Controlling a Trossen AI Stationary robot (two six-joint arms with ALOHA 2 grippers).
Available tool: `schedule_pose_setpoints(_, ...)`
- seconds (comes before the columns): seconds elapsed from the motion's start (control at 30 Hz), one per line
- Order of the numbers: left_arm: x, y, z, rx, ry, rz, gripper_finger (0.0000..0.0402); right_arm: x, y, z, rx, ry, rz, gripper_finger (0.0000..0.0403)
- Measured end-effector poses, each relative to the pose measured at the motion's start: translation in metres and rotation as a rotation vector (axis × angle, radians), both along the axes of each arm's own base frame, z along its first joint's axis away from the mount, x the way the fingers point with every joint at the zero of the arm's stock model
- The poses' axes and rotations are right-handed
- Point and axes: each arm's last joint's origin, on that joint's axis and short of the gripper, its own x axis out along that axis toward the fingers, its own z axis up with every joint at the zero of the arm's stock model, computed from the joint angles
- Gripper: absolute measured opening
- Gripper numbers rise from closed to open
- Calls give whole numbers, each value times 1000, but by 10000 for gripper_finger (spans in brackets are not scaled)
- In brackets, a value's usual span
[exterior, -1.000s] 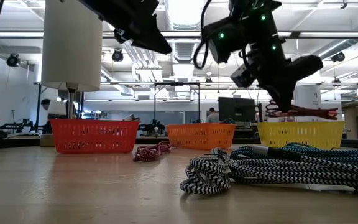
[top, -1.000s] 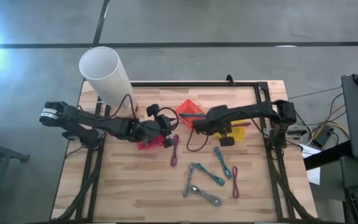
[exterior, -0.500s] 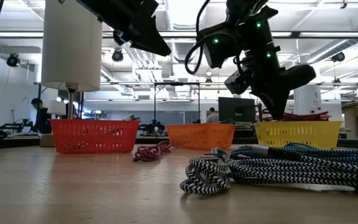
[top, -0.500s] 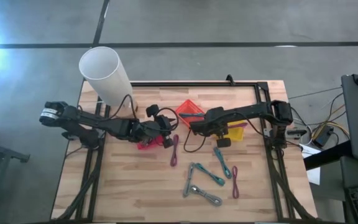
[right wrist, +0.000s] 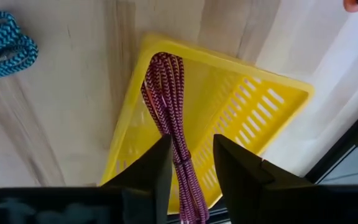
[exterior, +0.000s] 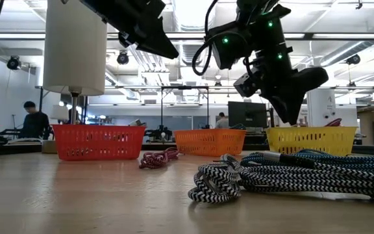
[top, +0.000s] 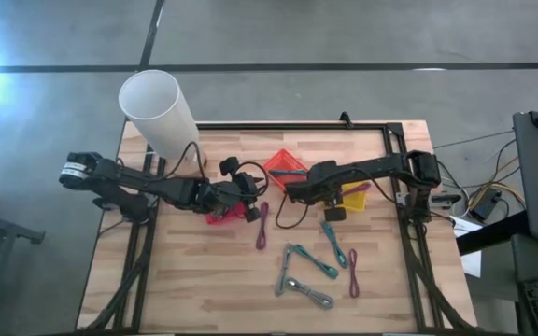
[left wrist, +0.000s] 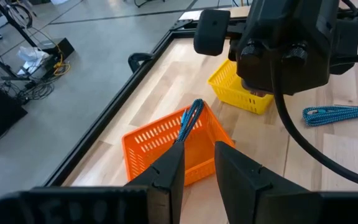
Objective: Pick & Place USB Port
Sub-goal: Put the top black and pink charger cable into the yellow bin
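A magenta braided USB cable (right wrist: 166,106) lies coiled in the yellow basket (right wrist: 247,99), one end running on between the fingers of my right gripper (right wrist: 190,168). That gripper is open and points steeply down over the basket (top: 355,198). In the low view only a tip of the cable (exterior: 333,121) shows above the rim. My left gripper (left wrist: 199,165) waits open above the red basket (top: 222,215), with nothing between its fingers. A blue cable (left wrist: 191,118) leans on the rim of the orange basket (left wrist: 160,143). My right gripper stands with its open fingers on either side of the magenta cable's end (right wrist: 182,155). Whether a finger touches the cable, I cannot tell. The cable rests in the basket.
Several loose cables lie on the wood toward the near edge: a magenta one (top: 262,224), teal ones (top: 330,238) and grey ones (top: 302,289). A tall white cylinder (top: 157,112) stands at the far left corner. A black frame (top: 344,124) runs along the far edge.
My right gripper has opened above the yellow basket and let go of the magenta cable. The cable, earlier held above the rim in the low view, has dropped into the basket.
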Motion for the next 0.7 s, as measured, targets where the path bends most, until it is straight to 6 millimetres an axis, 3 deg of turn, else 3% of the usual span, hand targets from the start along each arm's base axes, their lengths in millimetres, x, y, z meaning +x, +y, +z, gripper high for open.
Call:
schedule_pose_setpoints(0.23,0,-1,-1,-46,-7,-37,94,3,13,27,-7,-103,24,130)
schedule_pose_setpoints(0.43,-2,-4,-5,-103,41,-100,94,-2,17,54,5,-381,55,131)
schedule_pose_setpoints(0.7,-10,-11,-11,-241,132,-245,94,-7,24,51,247,-732,222,132)
